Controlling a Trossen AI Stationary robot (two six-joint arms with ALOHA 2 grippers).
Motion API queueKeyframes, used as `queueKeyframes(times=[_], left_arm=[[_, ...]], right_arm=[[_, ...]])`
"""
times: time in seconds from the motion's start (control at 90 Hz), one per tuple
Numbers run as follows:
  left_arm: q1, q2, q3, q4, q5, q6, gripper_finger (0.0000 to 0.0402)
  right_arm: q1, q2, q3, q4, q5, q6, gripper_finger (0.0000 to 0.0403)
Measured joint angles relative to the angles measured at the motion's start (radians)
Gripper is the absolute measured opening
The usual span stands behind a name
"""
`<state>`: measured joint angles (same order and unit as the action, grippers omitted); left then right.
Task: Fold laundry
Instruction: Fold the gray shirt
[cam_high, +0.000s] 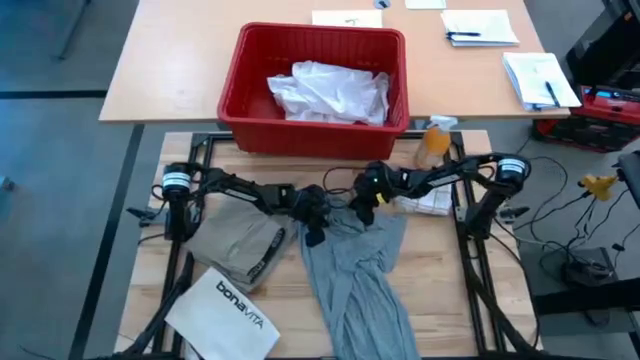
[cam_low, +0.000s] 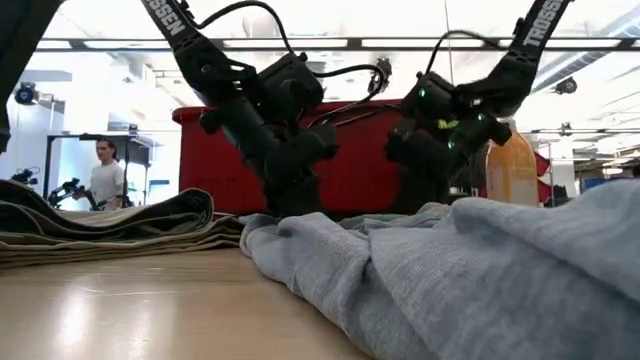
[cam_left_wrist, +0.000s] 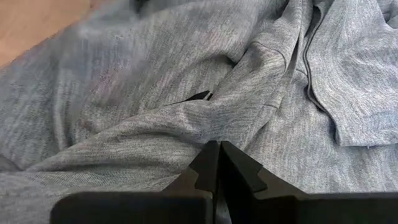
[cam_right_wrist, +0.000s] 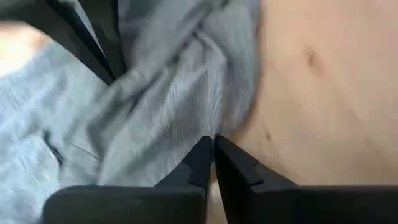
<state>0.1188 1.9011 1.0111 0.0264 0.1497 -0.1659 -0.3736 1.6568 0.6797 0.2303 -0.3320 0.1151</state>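
Both pincers are pressed together at the far end of the grey T-shirt (cam_high: 355, 265), left pincer (cam_high: 313, 222) and right pincer (cam_high: 362, 203) side by side; its length trails nearward down the worktop (cam_high: 450, 290).

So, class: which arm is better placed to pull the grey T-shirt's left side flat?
Probably left: the left hand is shut at the grey T-shirt's left edge; the right hand sits further right.

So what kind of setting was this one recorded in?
Probably a robotics lab or workshop: open room with strip lights, a person standing beside camera gear, papers on the desk, cables across the floor.
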Motion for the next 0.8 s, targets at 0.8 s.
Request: queueKeyframes(times=[0.8], left_arm=[[0.0,0.0,0.0,0.008,-0.001,0.0,0.0]], right_arm=[[-0.041,-0.29,0.051,-0.471,0.07,-0.147,0.0013]])
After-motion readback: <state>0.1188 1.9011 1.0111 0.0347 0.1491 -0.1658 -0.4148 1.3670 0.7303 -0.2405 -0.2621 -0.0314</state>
